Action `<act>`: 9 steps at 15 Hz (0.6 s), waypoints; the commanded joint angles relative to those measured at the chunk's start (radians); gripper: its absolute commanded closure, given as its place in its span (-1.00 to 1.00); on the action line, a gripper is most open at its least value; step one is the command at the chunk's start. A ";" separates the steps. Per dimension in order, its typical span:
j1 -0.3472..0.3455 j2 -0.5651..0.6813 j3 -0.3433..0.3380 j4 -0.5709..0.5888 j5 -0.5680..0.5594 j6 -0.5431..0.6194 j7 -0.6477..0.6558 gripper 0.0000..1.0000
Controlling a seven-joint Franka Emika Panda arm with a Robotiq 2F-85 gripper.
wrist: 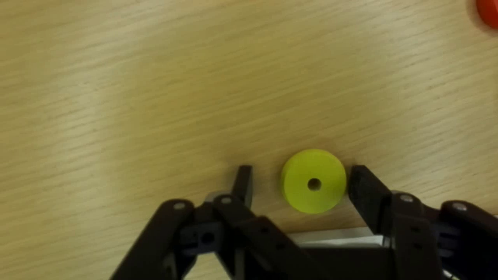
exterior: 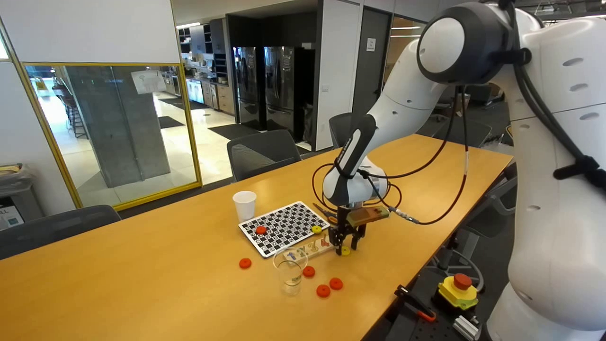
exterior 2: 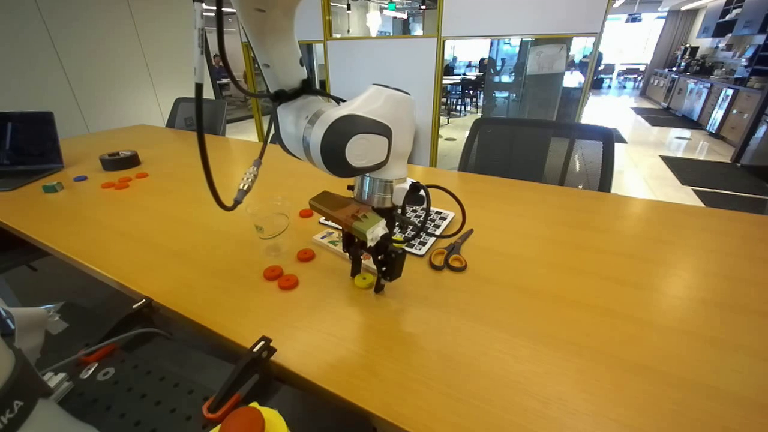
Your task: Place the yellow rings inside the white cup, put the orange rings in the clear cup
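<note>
Well, the hand (wrist: 301,173) stands parted around a yellow ring (wrist: 313,165), flat on the table (exterior: 142,265), hole up, beside a strip (exterior: 313,247) whose 3 and 4 are legible, with the clear cup (exterior: 290,273) and white cup (exterior: 245,207) farther out, both upright.

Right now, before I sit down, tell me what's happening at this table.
The robot arm has its open gripper around a yellow ring on the table, with a gap on one side, so it isn't gripped yet. A second yellow ring lies on the checkerboard, away from the white cup, whose bottom I can't see into. One orange ring is on the checkerboard too; others lie on the table around the clear cup, and none shows inside it.
</note>
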 commanded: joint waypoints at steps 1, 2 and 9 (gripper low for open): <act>0.005 -0.022 -0.003 -0.008 0.003 -0.021 -0.001 0.28; 0.014 -0.031 -0.010 -0.013 -0.004 -0.027 0.013 0.42; 0.186 -0.226 -0.143 -0.078 -0.208 -0.045 0.300 0.65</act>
